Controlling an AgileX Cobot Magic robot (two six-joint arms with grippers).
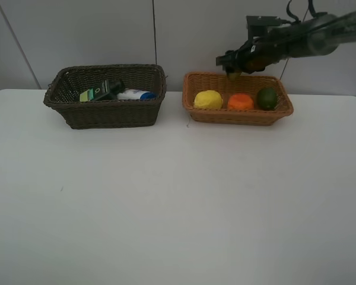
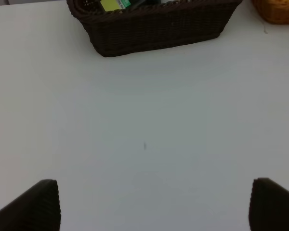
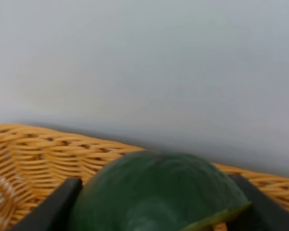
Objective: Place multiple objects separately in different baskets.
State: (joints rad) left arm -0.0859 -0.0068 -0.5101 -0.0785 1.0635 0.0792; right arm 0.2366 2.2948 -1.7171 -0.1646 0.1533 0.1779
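We find the halved avocado clamped between the two dark fingers of the right gripper, its green skin toward the wrist camera and a pale cut edge showing at one side. In the high view this gripper hangs over the back rim of the light orange-brown basket, with a small yellowish piece visible at its tip. Inside that basket we record, in a row, a lemon, an orange and a lime, the orange between the other two. The dark brown basket stands just beside it on the white table, apart from it. It contains a dark green pump bottle bearing a yellow-green label, whose writing we cannot read, and a white blue-capped bottle lying beside it. The left gripper hangs over bare table with its fingers spread wide and nothing between them.
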